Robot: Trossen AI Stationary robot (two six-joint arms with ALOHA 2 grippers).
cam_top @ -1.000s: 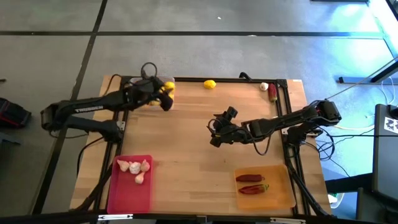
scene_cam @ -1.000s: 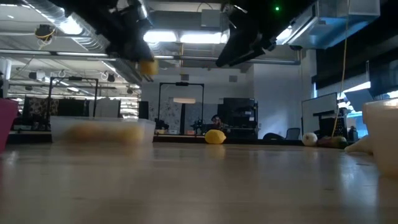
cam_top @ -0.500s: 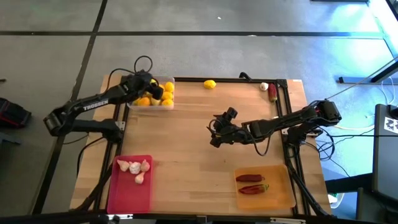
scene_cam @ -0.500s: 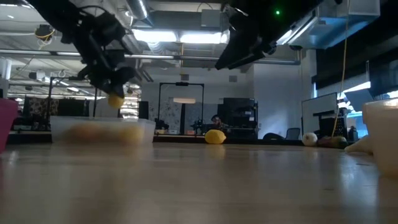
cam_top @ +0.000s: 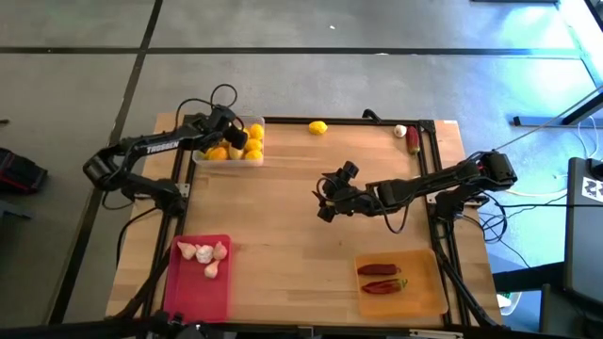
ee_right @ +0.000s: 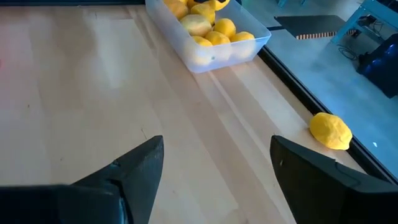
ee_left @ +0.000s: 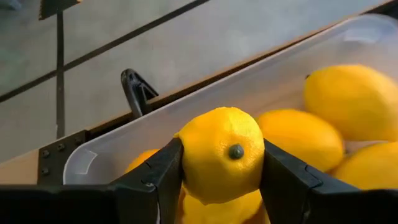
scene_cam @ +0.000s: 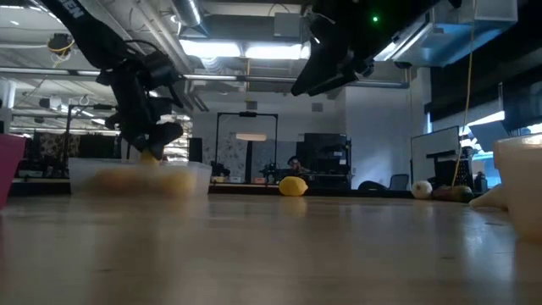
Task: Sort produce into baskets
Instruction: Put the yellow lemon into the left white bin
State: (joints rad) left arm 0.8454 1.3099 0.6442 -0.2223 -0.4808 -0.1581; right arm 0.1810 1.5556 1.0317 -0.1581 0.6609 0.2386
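Now, change: the left gripper (ee_left: pixel 222 171) has dropped low over the clear basket (cam_top: pixel 229 141) since a second ago; fingers clamped on a lemon (ee_left: pixel 222 153)
Meaning: release looks due; one more fruit sorted
Right gripper (cam_top: pixel 323 200): hangs wide open, empty, well right of the clear basket
Leftovers: loose lemon (cam_top: pixel 318 128), garlic (cam_top: pixel 400 131) and chili (cam_top: pixel 413 139) right of the clear basket along the table's far edge (cam_top: pixel 358 120)
Room: bare wood right of the basket; its walls sit close around the gripper

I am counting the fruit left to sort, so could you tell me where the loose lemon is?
In the high view the loose lemon lies at the table's far edge, between the clear tray and the garlic bulb.
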